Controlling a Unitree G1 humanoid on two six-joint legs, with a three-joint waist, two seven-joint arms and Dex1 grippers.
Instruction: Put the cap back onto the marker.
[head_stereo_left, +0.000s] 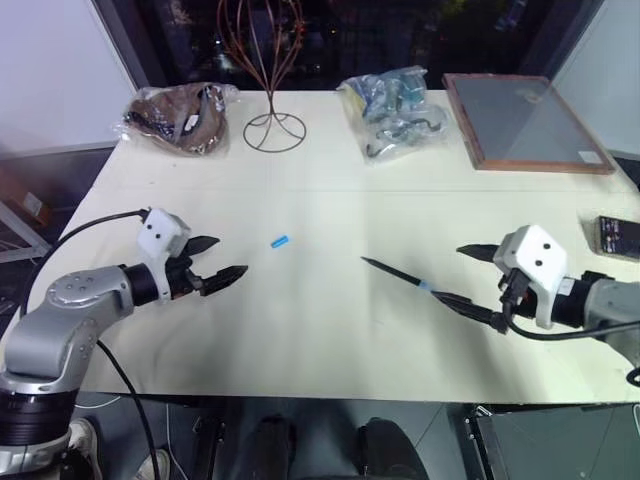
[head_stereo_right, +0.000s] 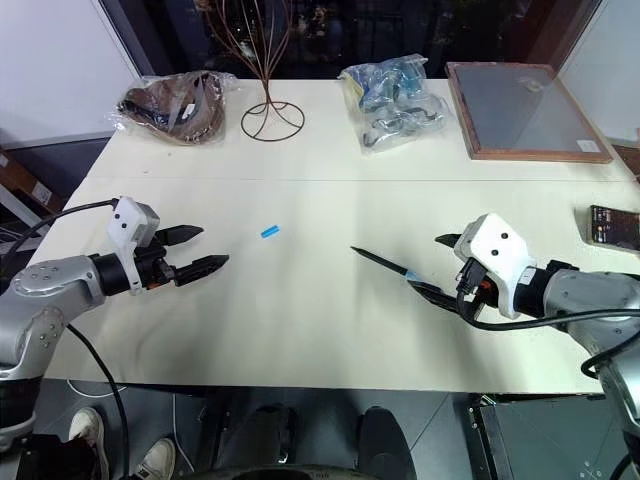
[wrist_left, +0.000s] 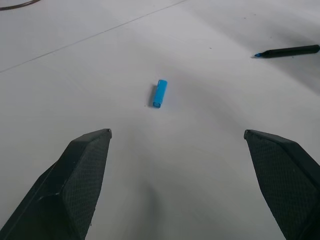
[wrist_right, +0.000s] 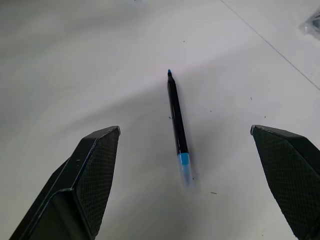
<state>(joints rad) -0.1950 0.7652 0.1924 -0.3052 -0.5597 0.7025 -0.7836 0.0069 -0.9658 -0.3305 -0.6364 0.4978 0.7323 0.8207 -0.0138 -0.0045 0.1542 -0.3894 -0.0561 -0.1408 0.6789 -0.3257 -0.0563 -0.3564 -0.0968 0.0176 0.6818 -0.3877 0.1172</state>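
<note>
- Bags at the far edge of the counter (head_stereo_left: 320, 330): one clear plastic bag (head_stereo_left: 178, 117) on the left with brown material inside, and a second clear bag (head_stereo_left: 395, 110) further right with blue and grey items that cannot be told apart.
- Between the two bags stands a thin wire stand (head_stereo_left: 272, 90) with a round base; at the far right corner lies a wooden-framed flat panel (head_stereo_left: 525, 120), and a small dark object (head_stereo_left: 618, 237) sits at the right edge.
- Cap (head_stereo_left: 280, 241): a tiny bright blue cylinder lying on its side on the bare counter, left of centre, apart from everything else. In the left wrist view it lies (wrist_left: 160, 93) ahead of the fingers, roughly on the line between them.
- Marker (head_stereo_left: 400, 277): a thin black stick lying flat on the counter right of centre, uncapped, its pointed tip toward the cap and its light blue band toward the right arm. It is well apart from the cap. In the right wrist view it lies (wrist_right: 177, 120) ahead, between the two fingers, tip pointing away.
- Left pincer (head_stereo_left: 222, 260): spread wide and released, grasping nothing; it hovers above the counter with fingers pointing toward the centre, near the cap but not touching it.
- Right pincer (head_stereo_left: 478, 284): also spread wide and released, grasping nothing; it points in toward the centre, with its lower finger close by the marker's banded end.
</note>
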